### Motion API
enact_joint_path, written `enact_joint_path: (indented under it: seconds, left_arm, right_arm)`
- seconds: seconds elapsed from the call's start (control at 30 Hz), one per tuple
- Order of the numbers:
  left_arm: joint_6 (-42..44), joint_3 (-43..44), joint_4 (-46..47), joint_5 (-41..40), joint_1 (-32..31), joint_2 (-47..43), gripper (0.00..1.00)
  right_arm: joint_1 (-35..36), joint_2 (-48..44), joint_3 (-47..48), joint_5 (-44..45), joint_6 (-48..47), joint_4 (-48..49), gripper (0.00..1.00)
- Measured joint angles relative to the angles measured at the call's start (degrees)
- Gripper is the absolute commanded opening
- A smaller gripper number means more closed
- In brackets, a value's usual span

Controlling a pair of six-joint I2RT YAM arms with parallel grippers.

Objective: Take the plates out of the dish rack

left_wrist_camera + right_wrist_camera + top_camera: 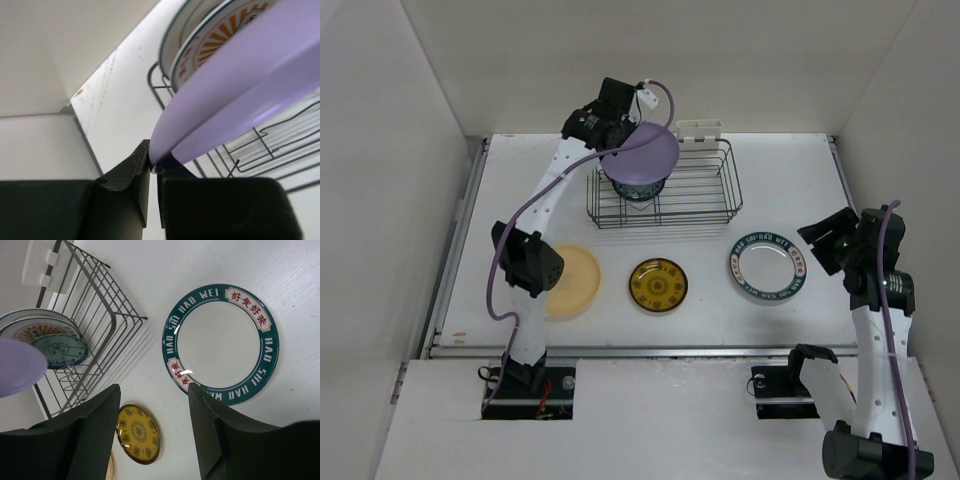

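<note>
My left gripper [152,160] is shut on the rim of a lavender plate [240,85], held tilted over the left end of the dish rack [705,205]. Seen from above, the lavender plate [642,153] hides only the fingertips of the left gripper [612,148]. Behind it in the rack stand a white plate with an orange pattern [220,35] and a small teal patterned plate [60,351]. On the table lie a pale yellow plate [575,280], an ochre plate [658,284] and a white plate with a green lettered rim [769,267]. My right gripper [825,240] hangs open and empty beside that plate.
A white plastic cup [699,131] is clipped to the rack's far rim. White walls close in the table on the left, right and back. The left arm's elbow [527,262] overlaps the yellow plate's left edge in the top view.
</note>
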Motion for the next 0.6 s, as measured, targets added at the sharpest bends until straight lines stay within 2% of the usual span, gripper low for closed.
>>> enact_joint_path:
  seconds: [0.2,0.37,0.47,0.6]
  left_arm:
    - [-1.8,-0.3,-1.2,-2.3,-0.2,-8.7,0.0]
    - [-2.9,-0.3,-8.6,-1.3,1.1,-13.4,0.0]
    - [-3.3,-4.5,-14.4,0.7,4.6,-18.4,0.0]
    - [-2.5,-13.6,-24.0,4.4,12.7,-27.4,0.0]
  right_arm:
    - [1.3,2.3,0.2,-0.8,-0.8,2.4,0.62]
    - [3.0,6.5,2.6,-2.4,-1.0,6.5,0.62]
    - [5.6,10.2,5.7,-2.8,-2.5,11.6,0.64]
    - [13.1,17.5,12.6,-3.6,-7.0,18.1,0.64]
